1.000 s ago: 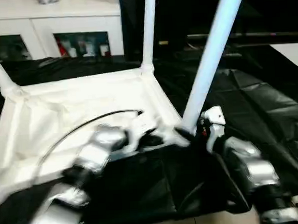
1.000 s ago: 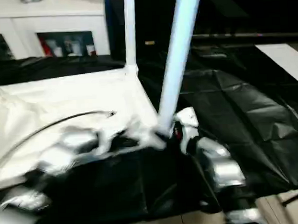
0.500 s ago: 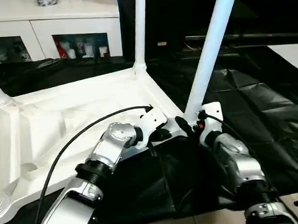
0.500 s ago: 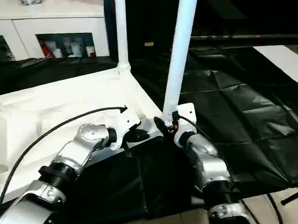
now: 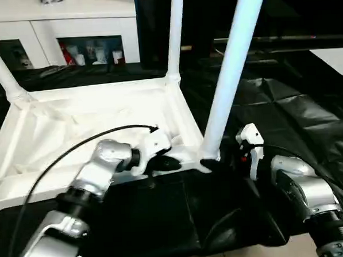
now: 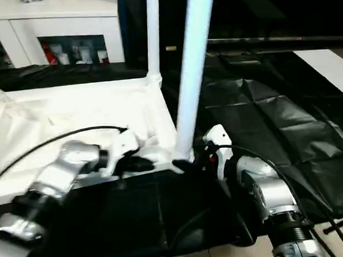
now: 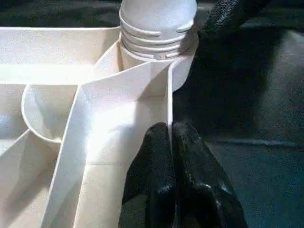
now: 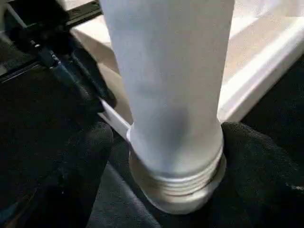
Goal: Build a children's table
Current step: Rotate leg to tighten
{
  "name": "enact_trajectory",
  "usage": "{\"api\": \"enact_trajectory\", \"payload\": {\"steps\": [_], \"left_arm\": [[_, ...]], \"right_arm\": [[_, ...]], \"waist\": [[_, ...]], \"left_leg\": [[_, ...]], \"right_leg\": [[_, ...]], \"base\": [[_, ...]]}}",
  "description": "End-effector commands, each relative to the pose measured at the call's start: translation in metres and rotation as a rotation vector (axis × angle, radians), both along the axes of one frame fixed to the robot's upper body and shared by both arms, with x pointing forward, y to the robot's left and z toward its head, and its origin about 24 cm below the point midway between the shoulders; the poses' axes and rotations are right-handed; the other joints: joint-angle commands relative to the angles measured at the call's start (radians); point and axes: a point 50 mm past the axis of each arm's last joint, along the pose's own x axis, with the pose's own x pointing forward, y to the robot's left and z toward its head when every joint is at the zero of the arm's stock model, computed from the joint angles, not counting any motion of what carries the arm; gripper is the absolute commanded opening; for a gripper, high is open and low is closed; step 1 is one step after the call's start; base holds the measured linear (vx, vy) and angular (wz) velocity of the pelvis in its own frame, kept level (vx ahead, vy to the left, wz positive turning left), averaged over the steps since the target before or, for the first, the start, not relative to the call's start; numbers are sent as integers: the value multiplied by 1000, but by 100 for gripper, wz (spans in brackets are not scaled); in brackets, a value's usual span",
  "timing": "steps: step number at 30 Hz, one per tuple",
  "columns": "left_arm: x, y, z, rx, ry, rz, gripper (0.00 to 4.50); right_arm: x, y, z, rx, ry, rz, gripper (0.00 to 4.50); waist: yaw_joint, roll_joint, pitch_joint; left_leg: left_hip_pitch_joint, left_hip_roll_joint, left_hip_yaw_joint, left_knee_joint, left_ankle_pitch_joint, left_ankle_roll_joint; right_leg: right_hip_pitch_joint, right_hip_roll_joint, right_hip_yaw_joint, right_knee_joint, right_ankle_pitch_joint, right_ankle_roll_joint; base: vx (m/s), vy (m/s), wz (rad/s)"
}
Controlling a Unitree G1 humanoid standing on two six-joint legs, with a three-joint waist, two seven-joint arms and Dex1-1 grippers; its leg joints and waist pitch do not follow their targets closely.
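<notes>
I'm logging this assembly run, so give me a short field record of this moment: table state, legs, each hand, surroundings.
table top: white table top lies upside down, ribbed underside up, on the black-draped work table
legs standing: three in view, near leg, far leg, left leg
near leg base: threaded end sits at the corner socket
left hand: left hand pinches the top's rim wall beside that socket
right hand: right hand has a finger on either side of the near leg's base
background: white cabinet with glass doors
</notes>
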Motion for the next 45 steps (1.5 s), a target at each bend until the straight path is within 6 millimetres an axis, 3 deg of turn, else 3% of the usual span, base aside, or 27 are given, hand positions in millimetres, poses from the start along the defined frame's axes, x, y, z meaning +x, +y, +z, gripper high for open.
{"api": "enact_trajectory", "payload": {"steps": [1,2,5,7,8,18,22,25,26,28,29,32,37,38,40,44,45], "left_arm": [[-7,-1,-9,22,53,-25,0],[-8,0,-9,21,57,-27,0],[-8,1,-9,20,57,-28,0],[-9,1,-9,20,58,-28,0],[-9,1,-9,20,59,-27,0],[-7,2,-10,31,49,14,0],[2,-6,-14,44,11,125,0],[11,-25,-17,33,-18,218,0],[14,-38,-19,30,-34,249,0],[14,-51,-21,28,-38,253,0],[14,-56,-21,27,-41,255,0],[14,-80,-20,18,-63,241,0],[15,-82,-18,5,-67,233,0],[16,-77,-17,5,-71,224,0],[16,-69,-17,0,-75,212,0],[13,-48,-17,1,-78,181,0],[12,-44,-17,-7,-83,162,0]], "right_arm": [[-1,9,2,2,-10,74,388],[-1,10,0,-10,-6,81,363],[-1,11,-1,-16,-3,86,351],[-1,11,-1,-16,-2,87,351],[0,11,-1,-15,-1,87,319],[1,15,-4,-11,-26,42,272],[10,16,-14,-16,-30,-179,267],[18,22,-25,-28,-5,-408,266],[22,29,-28,-22,8,-512,266],[25,37,-30,-22,16,-581,266],[26,41,-30,-21,21,-609,266],[32,64,-27,-19,10,-620,266],[33,72,-22,0,-25,-570,266],[33,72,-19,27,-39,-551,300],[34,66,-16,52,-51,-539,321],[35,51,-10,22,-83,-442,357],[34,46,-8,1,-100,-414,369]], "waist": [[3,-4,-53],[4,-5,-52],[4,-4,-51],[5,-6,-52],[5,-7,-52],[4,-8,-54],[-2,-9,-48],[-6,-8,-47],[-11,1,-45],[-13,-5,-46],[-13,2,-46],[-19,3,-45],[-16,2,-49],[-15,1,-48],[-15,0,-49],[-12,-1,-54],[-9,-7,-55]], "left_leg": [[11,41,-17,-69,-245,35],[11,41,-16,-70,-252,32],[12,42,-17,-71,-262,22],[12,42,-17,-70,-260,21],[11,41,-18,-70,-255,22],[10,40,-16,-67,-225,32],[16,38,-19,-72,-291,-2],[21,38,-23,-74,-325,-25],[16,35,-25,-76,-342,-29],[21,35,-29,-75,-380,-38],[20,35,-32,-77,-399,-37],[25,31,-33,-76,-437,-38],[18,35,-33,-83,-406,-20],[17,35,-31,-83,-399,-15],[17,36,-29,-82,-394,-13],[7,38,-26,-81,-322,8],[4,38,-26,-79,-297,18]], "right_leg": [[41,-53,42,-68,-241,-222],[40,-54,42,-70,-257,-219],[39,-55,43,-72,-284,-209],[40,-55,44,-71,-281,-207],[41,-55,44,-70,-276,-206],[43,-54,43,-65,-238,-215],[33,-56,42,-82,-372,-180],[28,-55,41,-88,-422,-159],[25,-55,42,-91,-446,-148],[24,-55,38,-98,-490,-129],[24,-56,37,-102,-505,-114],[17,-54,34,-110,-536,-102],[26,-55,34,-108,-465,-109],[26,-55,36,-105,-435,-123],[26,-55,37,-103,-420,-130],[40,-57,39,-89,-322,-159],[45,-57,38,-84,-297,-164]], "base": [[0,0,0],[0,0,0],[0,0,0],[0,0,0],[0,0,0],[0,0,0],[0,0,0],[0,0,0],[0,0,0],[0,0,0],[0,0,0],[0,0,0],[0,0,0],[0,0,0],[0,0,0],[0,0,0],[0,0,0]]}}
